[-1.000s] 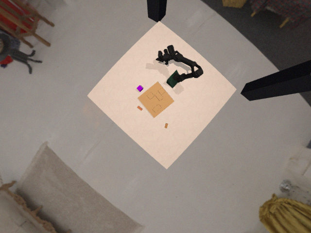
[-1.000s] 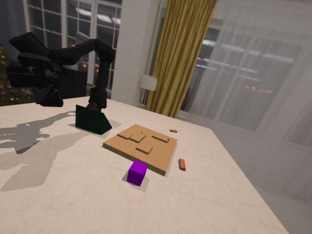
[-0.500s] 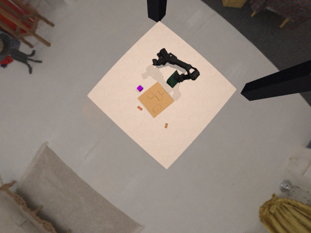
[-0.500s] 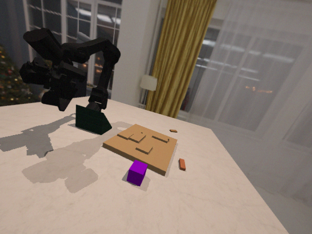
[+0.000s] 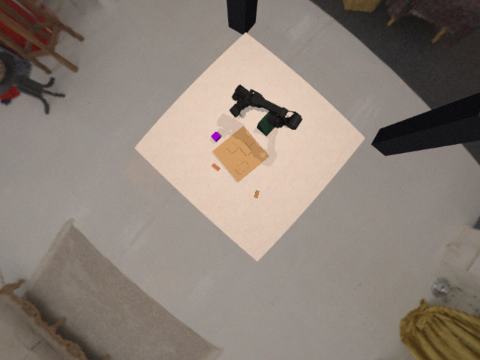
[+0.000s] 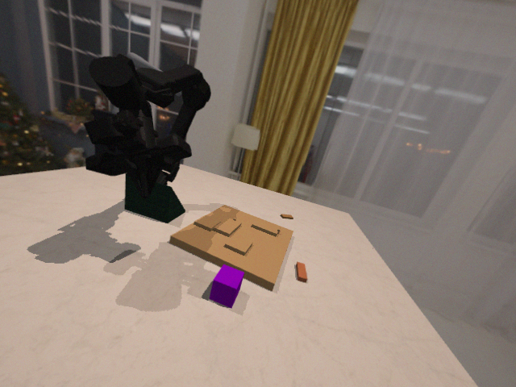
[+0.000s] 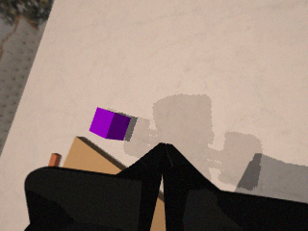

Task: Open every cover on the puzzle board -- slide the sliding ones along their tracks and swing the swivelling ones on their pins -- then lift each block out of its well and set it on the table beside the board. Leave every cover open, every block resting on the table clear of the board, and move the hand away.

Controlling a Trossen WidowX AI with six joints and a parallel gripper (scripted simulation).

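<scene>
Hovering beside board [image 6: 266, 254], end effector [image 7: 164, 149] pressed together; purple block [image 6: 226, 285] upright

Purple block [image 6: 226, 285] rests beside tan board [image 6: 266, 254] (touching? unclear).

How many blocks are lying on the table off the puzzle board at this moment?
3. A purple cube sits beside the board at its near corner; one orange block lies off the board's right edge; another orange block lies past its far side. Any others may be hidden in wells.
</scene>
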